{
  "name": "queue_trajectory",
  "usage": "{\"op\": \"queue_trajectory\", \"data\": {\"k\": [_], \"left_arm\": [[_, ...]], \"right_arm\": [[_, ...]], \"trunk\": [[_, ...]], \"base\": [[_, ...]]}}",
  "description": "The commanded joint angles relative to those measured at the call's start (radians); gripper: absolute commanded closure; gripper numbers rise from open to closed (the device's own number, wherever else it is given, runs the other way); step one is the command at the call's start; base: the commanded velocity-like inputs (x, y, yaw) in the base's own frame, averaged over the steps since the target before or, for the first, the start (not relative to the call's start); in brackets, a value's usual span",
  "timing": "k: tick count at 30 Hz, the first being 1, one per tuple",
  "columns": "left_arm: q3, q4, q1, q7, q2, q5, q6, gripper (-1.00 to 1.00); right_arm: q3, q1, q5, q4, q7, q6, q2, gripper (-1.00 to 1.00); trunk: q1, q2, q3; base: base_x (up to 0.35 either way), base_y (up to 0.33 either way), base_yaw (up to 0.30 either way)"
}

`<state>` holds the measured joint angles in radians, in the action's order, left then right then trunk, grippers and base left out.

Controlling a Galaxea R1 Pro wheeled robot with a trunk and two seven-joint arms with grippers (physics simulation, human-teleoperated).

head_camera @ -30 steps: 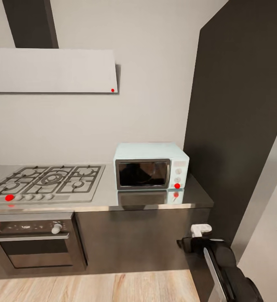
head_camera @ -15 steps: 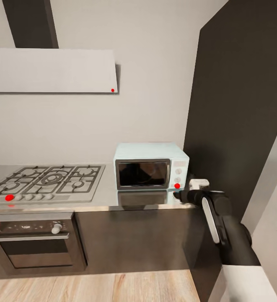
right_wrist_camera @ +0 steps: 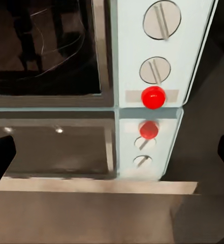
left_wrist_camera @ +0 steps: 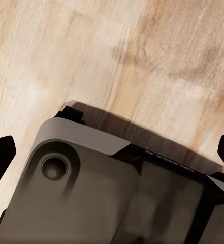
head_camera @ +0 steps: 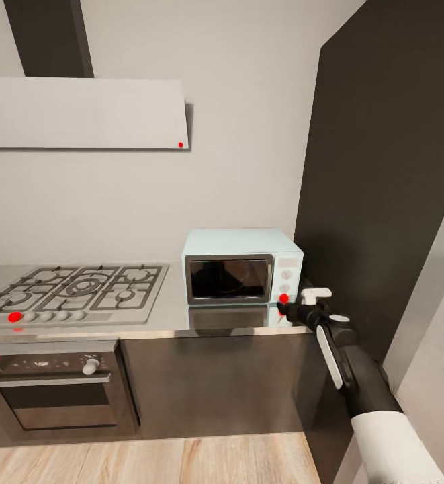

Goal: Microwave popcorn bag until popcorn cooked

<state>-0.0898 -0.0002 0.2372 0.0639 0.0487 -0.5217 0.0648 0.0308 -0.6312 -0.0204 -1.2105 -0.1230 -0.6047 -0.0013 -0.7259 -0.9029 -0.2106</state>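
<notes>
The pale mint-blue microwave point(head_camera: 242, 265) stands on the silver-grey countertop point(head_camera: 174, 321) with its dark glass door shut. My right gripper point(head_camera: 287, 309) hovers just in front of the microwave's lower right corner, close to the round red light point(head_camera: 283, 298). The right wrist view looks at the control panel: two white knobs point(right_wrist_camera: 161, 19) above the red light point(right_wrist_camera: 153, 96), all mirrored in the worktop. My right gripper point(right_wrist_camera: 112, 157) is open, its fingertips point(right_wrist_camera: 0, 157) far apart. My left gripper point(left_wrist_camera: 112, 152) is open over the floor. The popcorn bag and the popcorn are out of view.
A steel gas hob point(head_camera: 77, 289) lies left of the microwave, with a black-and-steel oven point(head_camera: 50, 390) beneath and a grey hood point(head_camera: 80, 113) above. A tall dark cabinet point(head_camera: 383, 188) rises just right of the microwave. Pale wood floor point(head_camera: 148, 460) runs below; the left wrist view shows my base point(left_wrist_camera: 106, 193).
My right arm has risen from below the countertop's edge and moved forward, bringing the gripper level with the microwave's red light. The camera has not moved.
</notes>
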Motion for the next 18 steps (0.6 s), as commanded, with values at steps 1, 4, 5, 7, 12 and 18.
{"op": "queue_trajectory", "data": {"k": [1, 4, 5, 7, 12, 18], "left_arm": [[-0.008, 0.0, 0.001, 0.004, 0.0, -0.007, 0.003, -1.0], [-0.008, 0.0, 0.001, 0.004, 0.0, -0.007, 0.003, -1.0], [-0.009, 0.0, 0.001, 0.004, 0.0, -0.007, 0.003, -1.0], [-0.008, 0.0, 0.001, 0.003, 0.0, -0.007, 0.003, -1.0], [-0.009, 0.0, 0.001, 0.004, 0.0, -0.007, 0.003, -1.0], [-0.01, 0.0, 0.001, 0.004, 0.003, -0.009, 0.003, -1.0]], "right_arm": [[0.006, -0.001, -0.005, 0.035, -0.007, 0.059, 0.0, -1.0], [0.009, -0.001, -0.007, 0.057, -0.008, 0.088, -0.001, -1.0], [0.01, -0.001, -0.007, 0.059, -0.008, 0.09, -0.002, -1.0], [0.011, -0.001, -0.006, 0.064, -0.008, 0.092, -0.003, -1.0], [0.03, -0.001, -0.007, 0.09, -0.001, 0.095, -0.007, -1.0], [0.035, -0.001, -0.008, 0.094, -0.001, 0.093, -0.011, -1.0]], "trunk": [[0.0, -0.001, -0.001], [0.0, -0.001, -0.001], [0.0, -0.001, -0.001], [0.0, -0.001, -0.001], [0.0, -0.001, -0.001], [0.0, -0.001, -0.001]], "base": [[0.0, 0.0, 0.0], [0.0, 0.0, 0.0], [0.0, 0.0, 0.0], [0.0, 0.0, 0.0], [0.0, 0.0, 0.0], [0.0, 0.0, 0.0]]}}
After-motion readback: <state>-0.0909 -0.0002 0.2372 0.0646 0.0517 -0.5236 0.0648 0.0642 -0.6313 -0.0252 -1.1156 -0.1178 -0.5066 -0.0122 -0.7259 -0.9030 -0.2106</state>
